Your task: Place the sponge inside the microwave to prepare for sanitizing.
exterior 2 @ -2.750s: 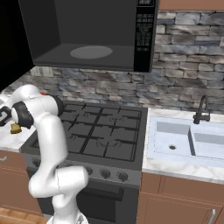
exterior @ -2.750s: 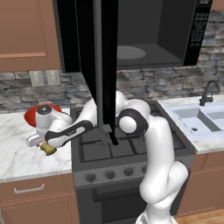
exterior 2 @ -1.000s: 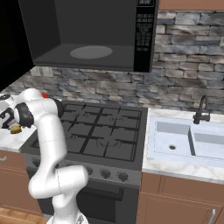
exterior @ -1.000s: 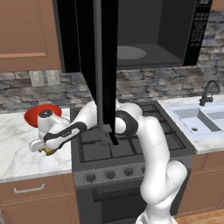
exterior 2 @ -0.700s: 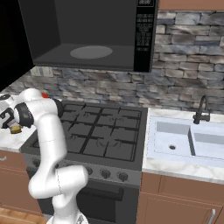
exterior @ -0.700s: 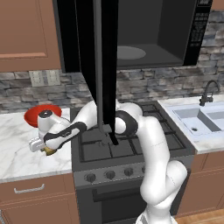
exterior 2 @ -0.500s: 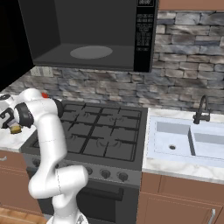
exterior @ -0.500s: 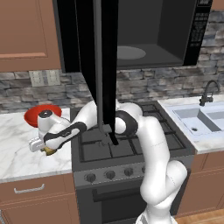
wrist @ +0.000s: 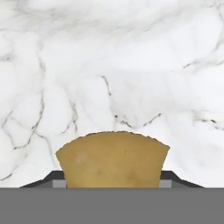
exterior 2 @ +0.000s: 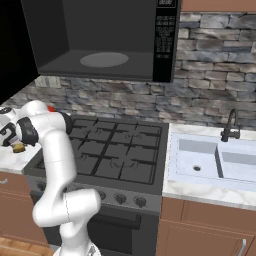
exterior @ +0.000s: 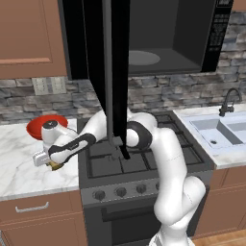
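The yellow-tan sponge [wrist: 113, 159] sits between my two dark fingertips [wrist: 56, 177], which press against its sides. It is low over the white marble counter [wrist: 109, 65]. From the base, the gripper [exterior: 50, 162] is at the left of the stove, shut on the sponge [exterior: 55, 166]; the sponge [exterior 2: 19, 147] also peeks out under the hand. I cannot tell whether it touches the counter. The black microwave [exterior: 163, 43] hangs above the stove, its tall door [exterior: 108, 72] swung open. Its cavity and round plate [exterior 2: 104, 60] are exposed, with the keypad strip [exterior 2: 166, 30] on the right.
A red bowl [exterior: 41, 126] stands on the counter just behind the hand. The black gas stove [exterior 2: 115, 155] lies below the microwave, with a sink [exterior 2: 215, 157] and faucet to its right. The open door hangs over the stove's left half, close to the arm.
The hand has shifted only slightly since the oldest frames. Over the last second the hand and sponge have moved slightly to the right.
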{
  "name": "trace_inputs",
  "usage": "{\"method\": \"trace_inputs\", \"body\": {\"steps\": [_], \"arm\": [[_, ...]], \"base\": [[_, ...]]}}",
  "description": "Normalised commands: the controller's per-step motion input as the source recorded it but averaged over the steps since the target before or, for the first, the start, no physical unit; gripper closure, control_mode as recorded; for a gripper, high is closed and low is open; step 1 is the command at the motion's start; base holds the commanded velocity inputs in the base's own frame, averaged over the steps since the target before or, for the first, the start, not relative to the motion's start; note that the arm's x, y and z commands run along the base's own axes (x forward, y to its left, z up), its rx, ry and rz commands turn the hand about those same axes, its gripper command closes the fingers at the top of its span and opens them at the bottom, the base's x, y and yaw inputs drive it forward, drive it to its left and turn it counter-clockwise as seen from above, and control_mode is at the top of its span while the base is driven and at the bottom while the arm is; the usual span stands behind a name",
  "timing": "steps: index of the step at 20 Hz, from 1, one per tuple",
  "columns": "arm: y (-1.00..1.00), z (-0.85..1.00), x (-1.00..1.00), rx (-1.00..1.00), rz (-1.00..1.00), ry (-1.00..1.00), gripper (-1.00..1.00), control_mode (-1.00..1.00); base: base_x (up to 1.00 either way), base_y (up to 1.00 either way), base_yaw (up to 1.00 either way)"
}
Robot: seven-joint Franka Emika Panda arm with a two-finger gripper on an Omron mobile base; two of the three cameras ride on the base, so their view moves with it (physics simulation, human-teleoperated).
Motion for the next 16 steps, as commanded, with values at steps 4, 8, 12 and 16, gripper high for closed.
{"method": "trace_inputs", "body": {"steps": [4,8,12,16], "arm": [[-0.12,0.0,0.0,0.0,0.0,0.0,1.0,-1.0],[-0.17,0.0,0.0,0.0,0.0,0.0,1.0,-1.0],[-0.22,0.08,0.0,0.0,0.0,0.0,1.0,-1.0],[-0.24,0.13,0.0,0.0,-0.01,0.0,1.0,-1.0]], "base": [[0.0,0.0,0.0],[0.0,0.0,0.0],[0.0,0.0,0.0],[0.0,0.0,0.0]]}}
